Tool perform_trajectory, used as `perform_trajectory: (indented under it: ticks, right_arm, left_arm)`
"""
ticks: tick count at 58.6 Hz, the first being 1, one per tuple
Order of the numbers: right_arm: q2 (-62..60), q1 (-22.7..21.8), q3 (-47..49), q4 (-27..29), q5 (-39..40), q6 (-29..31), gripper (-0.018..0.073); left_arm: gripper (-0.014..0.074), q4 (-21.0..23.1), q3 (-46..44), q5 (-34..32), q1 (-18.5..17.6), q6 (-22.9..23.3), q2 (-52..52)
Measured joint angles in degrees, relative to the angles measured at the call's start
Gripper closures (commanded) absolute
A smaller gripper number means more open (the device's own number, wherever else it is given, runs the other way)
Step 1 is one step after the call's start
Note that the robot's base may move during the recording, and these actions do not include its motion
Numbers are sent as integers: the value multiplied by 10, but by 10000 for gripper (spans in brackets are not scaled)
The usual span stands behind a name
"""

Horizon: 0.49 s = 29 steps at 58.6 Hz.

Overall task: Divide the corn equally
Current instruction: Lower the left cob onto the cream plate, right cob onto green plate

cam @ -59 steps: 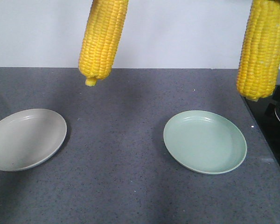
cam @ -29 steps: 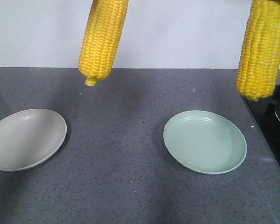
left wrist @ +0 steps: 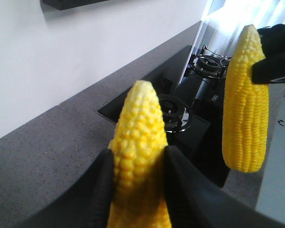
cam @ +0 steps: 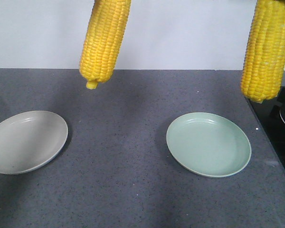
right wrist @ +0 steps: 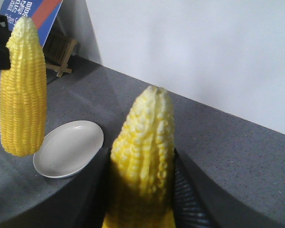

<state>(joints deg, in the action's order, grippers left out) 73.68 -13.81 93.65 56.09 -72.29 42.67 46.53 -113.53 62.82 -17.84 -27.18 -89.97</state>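
Two cobs of corn hang tip-down above the grey counter (cam: 128, 190). My left gripper (left wrist: 140, 153) is shut on the left cob (cam: 104, 40), whose tip (left wrist: 141, 102) pokes out past the black fingers (left wrist: 102, 185). The right gripper (right wrist: 142, 154) is shut on the right cob (cam: 265, 50), seen close up (right wrist: 145, 142) in its own wrist view. Each wrist view also shows the other arm's cob (left wrist: 244, 104) (right wrist: 21, 90). A grey plate (cam: 26, 141) lies at the left and a green plate (cam: 209, 144) right of centre; both hold nothing. In the front view both grippers are above the frame.
A black gas stove (cam: 281, 118) borders the counter on the right, its burners (left wrist: 173, 114) visible in the left wrist view to the left of the right cob. A white wall (cam: 180, 33) runs behind the counter. A sign and a small wooden stand (right wrist: 59, 50) sit at the far left.
The left cob's tip has dipped and shifted very slightly. The right cob and both plates are where they were.
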Motion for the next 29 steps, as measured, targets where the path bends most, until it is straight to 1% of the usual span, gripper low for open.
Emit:
perform_trajectory:
  ticks: [9, 12, 15, 19, 22, 25, 29]
  right_arm:
    - [0, 0, 0, 0, 0, -4, 564]
    - [0, 0, 0, -1, 0, -9, 564]
    - [0, 0, 0, -5, 0, -18, 564]
    - [2, 0, 1, -16, 0, -32, 564]
    - [8, 0, 2, -24, -1, -42, 564]
    - [17, 0, 3, -29, -1, -51, 564]
    - [34, 3, 3, -33, -1, -56, 564]
  left_arm:
    - [602, -1, 0, 7, 0, 3, 0]
    - [602, -11, 0, 10, 0, 10, 0]
    - [602, -34, 0, 15, 0, 21, 0]
    - [602, -90, 0, 26, 0, 44, 0]
    - [602, -149, 0, 37, 0, 65, 0]
    - [602, -197, 0, 49, 0, 86, -2]
    - [602, -274, 0, 64, 0, 119, -7]
